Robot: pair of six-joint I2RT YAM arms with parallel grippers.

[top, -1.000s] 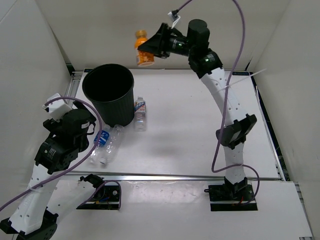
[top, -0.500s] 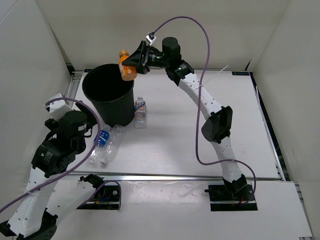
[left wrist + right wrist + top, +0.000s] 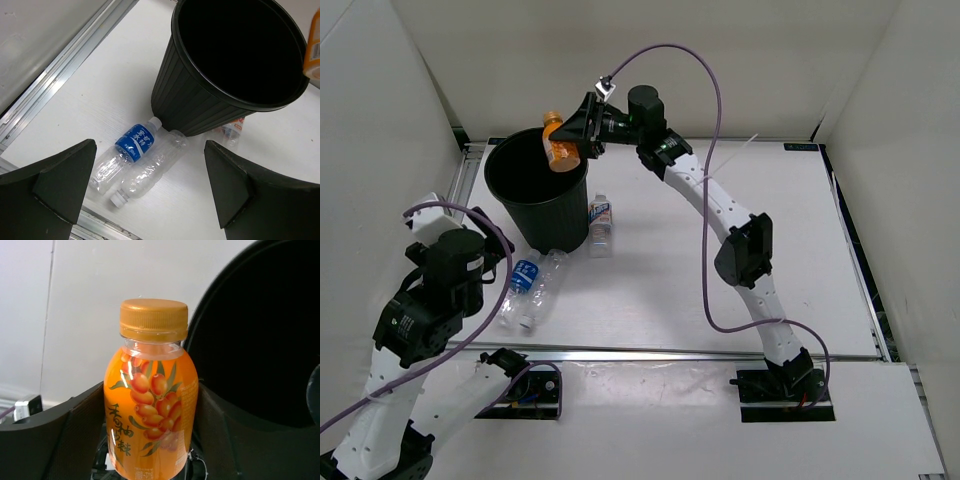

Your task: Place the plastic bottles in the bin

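Across the white counter (image 3: 720, 280), the biggest thing is the black ribbed bin (image 3: 545, 215), upright at the far left with its round mouth open upward. Near it, the left pincer (image 3: 150, 165) hovers over the counter with its fingers spread wide and nothing between them. The right pincer (image 3: 570, 140) reaches over the bin's right rim, opening to let go of a bottle. Just in front of the bin two larger clear bottles lie on their sides, touching along their length, both long axes running from near-left to far-right. The blue-labelled bottle (image 3: 131, 145) points its white cap at the bin's base, while the bare clear bottle (image 3: 150, 172) beside it points its cap the other way, toward the near edge. A smaller white-labelled bottle (image 3: 601, 228) lies just right of the bin, its long axis running near to far. Smallest is the orange bottle (image 3: 558, 148), being released from between the right pincer's opening fingers above the bin's mouth, tilted, its orange cap aimed up and toward the far wall.
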